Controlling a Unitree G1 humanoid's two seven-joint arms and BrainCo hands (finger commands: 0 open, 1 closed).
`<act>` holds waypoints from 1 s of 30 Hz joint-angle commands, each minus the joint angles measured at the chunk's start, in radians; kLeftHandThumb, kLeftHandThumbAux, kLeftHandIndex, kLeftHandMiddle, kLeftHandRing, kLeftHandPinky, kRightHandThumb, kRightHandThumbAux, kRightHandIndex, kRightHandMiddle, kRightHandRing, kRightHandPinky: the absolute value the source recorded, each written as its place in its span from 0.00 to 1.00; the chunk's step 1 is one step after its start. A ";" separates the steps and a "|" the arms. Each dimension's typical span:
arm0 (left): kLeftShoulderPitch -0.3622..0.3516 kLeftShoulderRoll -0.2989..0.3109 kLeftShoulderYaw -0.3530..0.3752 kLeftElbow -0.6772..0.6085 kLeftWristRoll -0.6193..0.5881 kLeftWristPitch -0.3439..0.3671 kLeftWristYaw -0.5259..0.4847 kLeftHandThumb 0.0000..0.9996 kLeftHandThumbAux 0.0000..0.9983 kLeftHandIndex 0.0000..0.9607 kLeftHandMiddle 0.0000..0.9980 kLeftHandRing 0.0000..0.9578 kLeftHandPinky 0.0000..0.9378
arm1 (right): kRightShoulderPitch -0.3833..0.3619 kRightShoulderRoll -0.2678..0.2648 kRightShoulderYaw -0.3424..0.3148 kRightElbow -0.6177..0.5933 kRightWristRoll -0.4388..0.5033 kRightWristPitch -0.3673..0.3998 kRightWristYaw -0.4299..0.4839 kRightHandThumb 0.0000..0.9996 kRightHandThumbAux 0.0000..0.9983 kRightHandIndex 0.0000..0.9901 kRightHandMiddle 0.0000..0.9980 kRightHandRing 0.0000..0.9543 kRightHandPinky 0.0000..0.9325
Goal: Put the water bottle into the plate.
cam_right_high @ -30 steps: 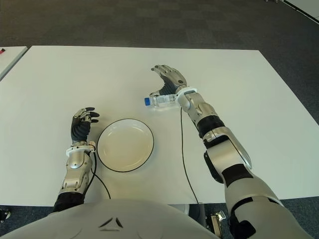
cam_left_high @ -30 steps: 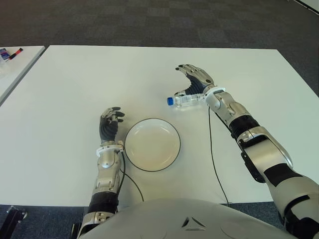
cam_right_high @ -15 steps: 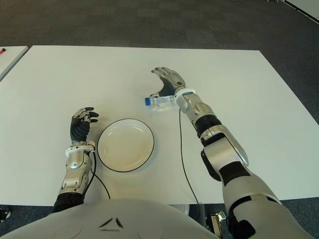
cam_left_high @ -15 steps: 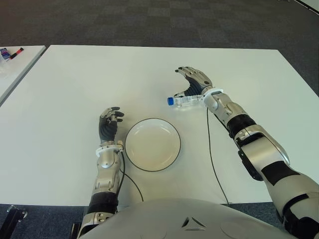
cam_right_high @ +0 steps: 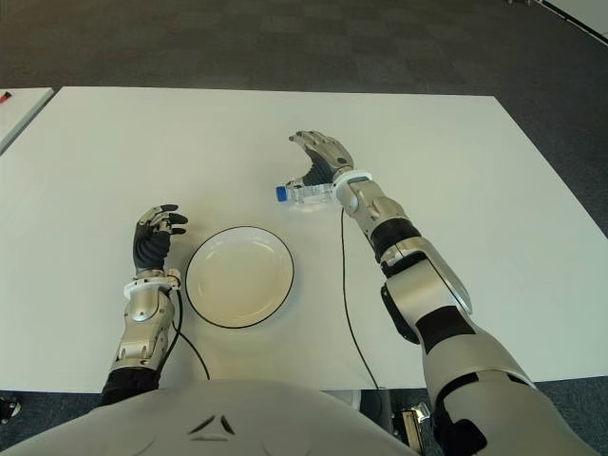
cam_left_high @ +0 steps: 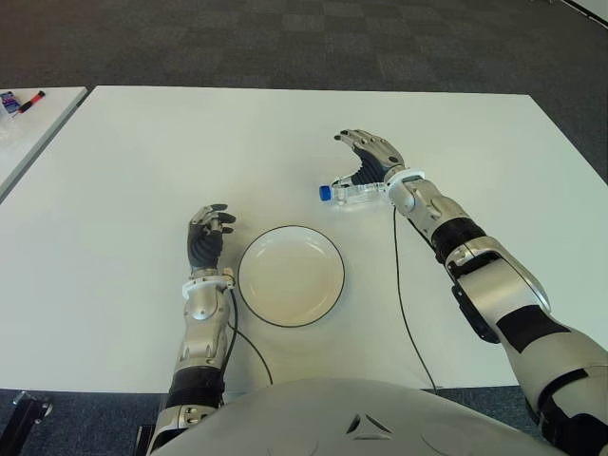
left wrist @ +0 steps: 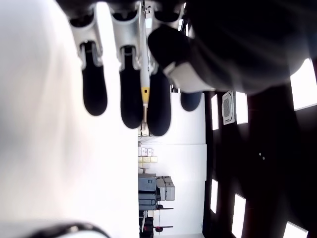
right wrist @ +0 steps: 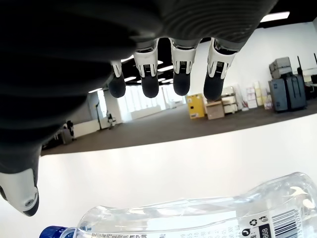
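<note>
Silver-grey arms w/ black joint bands; left hand [cam_left_high: 207, 239] & right hand [cam_left_high: 372, 160] dark ribbed palms, silver fingers [right wrist: 179, 74], black tips. Thin black cables [cam_left_high: 403, 296].

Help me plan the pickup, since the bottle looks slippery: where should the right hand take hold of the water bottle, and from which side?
Grip the clear body mid-length, not the blue cap end. The water bottle lies on its side on the table, cap toward the robot's left, so closing from above across its round girth seems best. The right hand hovers open over it; the left hand shows beside the plate.

Open-plan office: carpet tiles [cam_left_high: 285, 38]; ceiling lights [right wrist: 280, 16]; stacked boxes [right wrist: 218, 106].
</note>
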 commanded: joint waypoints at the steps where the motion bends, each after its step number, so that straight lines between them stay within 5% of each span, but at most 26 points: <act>1: 0.000 0.006 0.004 0.023 -0.008 -0.015 -0.013 0.94 0.66 0.40 0.53 0.49 0.53 | -0.012 0.009 0.005 0.017 0.007 -0.012 0.004 0.24 0.57 0.00 0.02 0.05 0.13; 30: -0.006 0.023 0.009 0.047 -0.011 -0.032 -0.017 0.94 0.66 0.40 0.53 0.49 0.54 | 0.010 0.021 0.004 0.073 0.019 -0.053 -0.015 0.12 0.52 0.00 0.03 0.06 0.13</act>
